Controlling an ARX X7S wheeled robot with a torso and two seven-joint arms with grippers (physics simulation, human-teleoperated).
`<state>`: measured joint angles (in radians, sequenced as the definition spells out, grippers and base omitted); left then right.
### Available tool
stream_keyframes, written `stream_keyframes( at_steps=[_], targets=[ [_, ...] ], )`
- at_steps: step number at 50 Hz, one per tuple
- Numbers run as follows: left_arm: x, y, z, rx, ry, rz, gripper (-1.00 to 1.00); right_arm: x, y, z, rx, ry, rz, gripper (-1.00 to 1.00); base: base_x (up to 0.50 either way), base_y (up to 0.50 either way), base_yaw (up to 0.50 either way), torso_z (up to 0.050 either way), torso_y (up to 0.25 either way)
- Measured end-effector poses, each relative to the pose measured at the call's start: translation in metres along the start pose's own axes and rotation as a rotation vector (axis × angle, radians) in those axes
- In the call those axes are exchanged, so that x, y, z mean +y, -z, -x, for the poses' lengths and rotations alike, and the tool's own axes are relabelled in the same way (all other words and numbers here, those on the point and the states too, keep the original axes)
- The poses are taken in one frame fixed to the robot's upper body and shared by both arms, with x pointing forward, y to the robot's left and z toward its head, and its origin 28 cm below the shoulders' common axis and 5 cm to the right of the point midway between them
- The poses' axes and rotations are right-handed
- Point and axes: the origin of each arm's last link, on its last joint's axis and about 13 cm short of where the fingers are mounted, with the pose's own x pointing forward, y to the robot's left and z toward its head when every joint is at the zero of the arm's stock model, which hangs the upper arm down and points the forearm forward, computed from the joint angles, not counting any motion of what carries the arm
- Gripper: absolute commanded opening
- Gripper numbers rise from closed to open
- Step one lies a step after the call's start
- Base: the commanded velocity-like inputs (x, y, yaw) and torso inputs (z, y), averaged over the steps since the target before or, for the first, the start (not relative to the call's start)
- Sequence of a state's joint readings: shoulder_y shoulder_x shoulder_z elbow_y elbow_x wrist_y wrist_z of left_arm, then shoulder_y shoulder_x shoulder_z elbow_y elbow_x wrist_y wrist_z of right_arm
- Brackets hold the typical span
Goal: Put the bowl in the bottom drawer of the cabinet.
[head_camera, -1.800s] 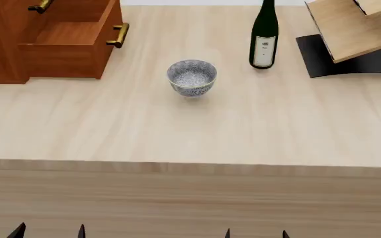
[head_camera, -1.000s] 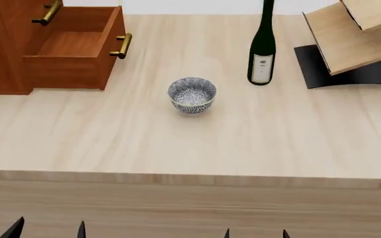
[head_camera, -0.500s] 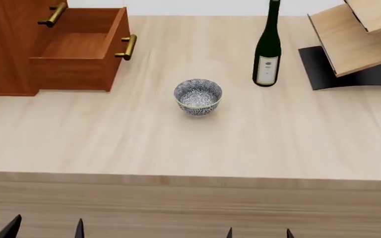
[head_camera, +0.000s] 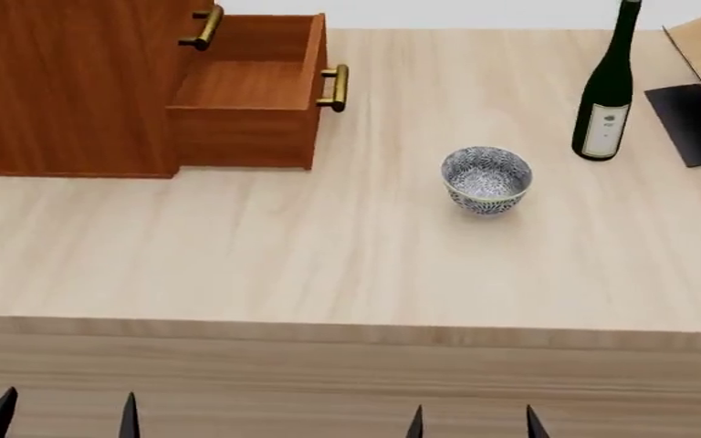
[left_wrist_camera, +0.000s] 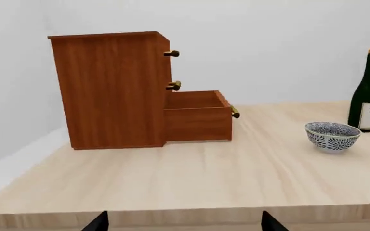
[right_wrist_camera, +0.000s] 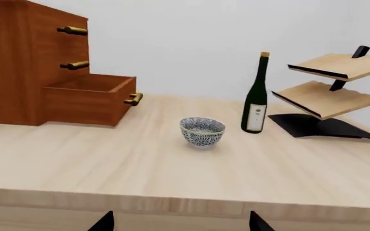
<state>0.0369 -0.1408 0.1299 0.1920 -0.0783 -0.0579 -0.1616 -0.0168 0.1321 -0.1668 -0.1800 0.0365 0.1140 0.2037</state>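
Since half a second ago the head view has swung left: the cabinet [head_camera: 77, 87] now shows more fully at the far left, and the bowl [head_camera: 486, 180] sits right of centre instead of mid-picture. It has not moved on the table [head_camera: 266, 255]; it stands upright, empty, well apart from both grippers. The bottom drawer [head_camera: 249, 87] is pulled open toward the right, its floor bare, its brass handle [head_camera: 335, 88] facing the bowl. A bottle [head_camera: 605, 91] stands far right of the bowl, near a rack [right_wrist_camera: 329, 91] on a black base. The left gripper [head_camera: 61, 420] and right gripper [head_camera: 473, 424] hang below the table's near edge, each with its tips spread, holding nothing.
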Motion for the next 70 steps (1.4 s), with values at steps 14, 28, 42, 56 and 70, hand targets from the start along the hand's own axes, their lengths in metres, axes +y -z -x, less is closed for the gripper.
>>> stream_keyframes(
  at_steps=[14,28,42,56,70],
  targets=[
    [0.004,-0.011,0.008,-0.009,0.009,-0.007,1.0,0.003,-0.013,-0.004,-0.004,-0.018,-0.029,1.0,0.0,0.05,0.0,0.0,0.0],
    [0.016,-0.028,0.031,-0.022,-0.013,-0.043,1.0,0.006,-0.045,-0.014,-0.045,-0.024,-0.005,1.0,0.0,0.0,0.0,0.0,0.0],
    [0.021,-0.036,0.041,-0.035,-0.024,-0.053,1.0,0.008,-0.066,-0.02,-0.08,-0.038,-0.001,1.0,0.32,0.25,0.0,0.0,0.0],
    [0.021,-0.044,0.044,-0.062,-0.024,-0.052,1.0,0.006,-0.069,-0.023,-0.08,-0.027,-0.004,1.0,0.5,0.3,0.0,0.0,0.0],
    [0.019,-0.055,0.048,-0.094,-0.015,-0.052,1.0,0.004,-0.07,-0.026,-0.093,0.003,0.016,1.0,0.26,0.16,0.0,0.0,0.0]
  ],
)
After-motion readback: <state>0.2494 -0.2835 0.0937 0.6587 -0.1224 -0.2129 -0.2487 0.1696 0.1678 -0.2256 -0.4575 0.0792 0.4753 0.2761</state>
